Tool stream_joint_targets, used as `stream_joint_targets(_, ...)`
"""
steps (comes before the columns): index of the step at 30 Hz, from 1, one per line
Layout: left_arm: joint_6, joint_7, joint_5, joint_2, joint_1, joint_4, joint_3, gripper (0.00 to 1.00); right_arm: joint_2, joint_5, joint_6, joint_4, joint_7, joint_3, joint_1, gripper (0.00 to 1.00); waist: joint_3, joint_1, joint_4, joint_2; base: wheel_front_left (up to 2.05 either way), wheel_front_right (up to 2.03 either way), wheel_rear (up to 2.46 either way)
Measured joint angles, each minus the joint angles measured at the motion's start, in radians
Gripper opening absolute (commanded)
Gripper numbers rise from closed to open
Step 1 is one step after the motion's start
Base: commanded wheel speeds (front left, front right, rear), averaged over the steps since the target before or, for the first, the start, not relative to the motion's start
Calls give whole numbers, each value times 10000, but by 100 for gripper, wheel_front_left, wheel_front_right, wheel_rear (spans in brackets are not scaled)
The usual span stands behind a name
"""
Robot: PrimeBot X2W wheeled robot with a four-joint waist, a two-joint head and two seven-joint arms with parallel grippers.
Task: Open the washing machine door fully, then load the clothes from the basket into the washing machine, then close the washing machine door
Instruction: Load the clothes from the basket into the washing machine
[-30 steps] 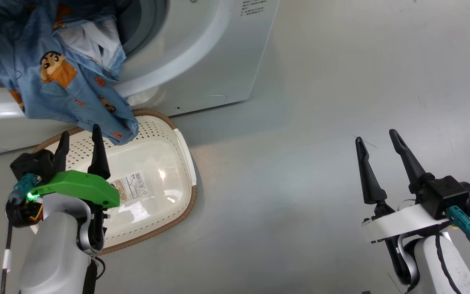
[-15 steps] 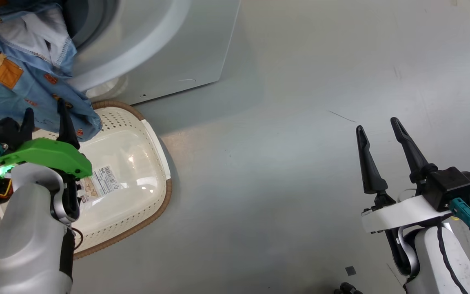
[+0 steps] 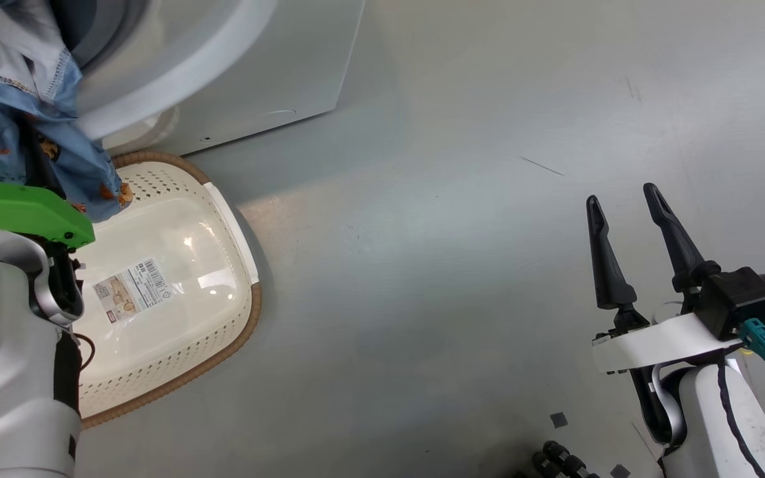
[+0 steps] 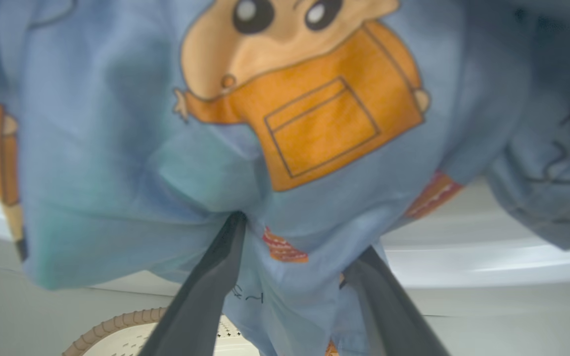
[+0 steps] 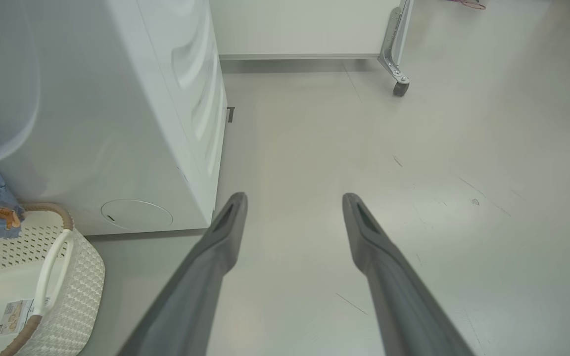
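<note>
While the head camera looks down, the washing machine (image 3: 243, 73) takes the upper left, white front facing the grey floor (image 3: 462, 219); the right wrist view gives its side panel (image 5: 117, 123) and a round cover low on the front. Its opening shows at the top left corner of the head view. The basket (image 3: 223, 219) sits on the floor just in front of the washer, far rim touching or nearly touching the base, cannot tell which. The clothes (image 3: 57, 143), blue with orange print and a pale patch, hang out of the opening's lower edge, lowest fold dangling over the basket's far rim. Left gripper (image 4: 300, 237) is up against that cloth: fingers spread wide, tips pushed into the hanging fabric, cloth draped over them, no pinch visible. Its green cover (image 3: 24, 209) sits above the basket's left side. Right gripper (image 3: 621, 194) is spread wide with nothing between the fingers, over bare floor, well apart from the basket. Barcode sticker (image 3: 133, 290) lies on the basket bottom. Caster wheel (image 5: 400, 88) shows far off.
</note>
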Motion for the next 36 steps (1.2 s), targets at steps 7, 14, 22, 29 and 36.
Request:
stream_joint_targets(7, 48, -334, 2, -134, -146, 224, 17, 0, 27, 0, 0, 8, 0, -136, 0, 100, -34, 0, 143, 0, 0, 0, 0)
stream_joint_targets(14, -391, -479, -138, -757, -120, -291, -130, 0, 38, 0, 0, 42, 0, -184, 1, 100, -200, 0, 409, 0, 0, 0, 0)
stream_joint_targets(22, -936, -483, -151, -911, -15, -1014, -487, 0, 44, 13, 0, 280, 0, 73, 1, 100, -513, 0, 602, 0, 0, 0, 0)
stream_joint_targets(29, -1062, -568, -326, -790, -520, -1801, -389, 0, 52, 157, 0, 477, 0, 374, 6, 100, -872, 0, 471, 0, 0, 0, 0)
stream_joint_targets(36, -876, -159, -320, -125, -763, -1662, -174, 0, 56, 479, 0, 504, 0, 765, 36, 100, -1029, 0, 83, 0, 0, 0, 0)
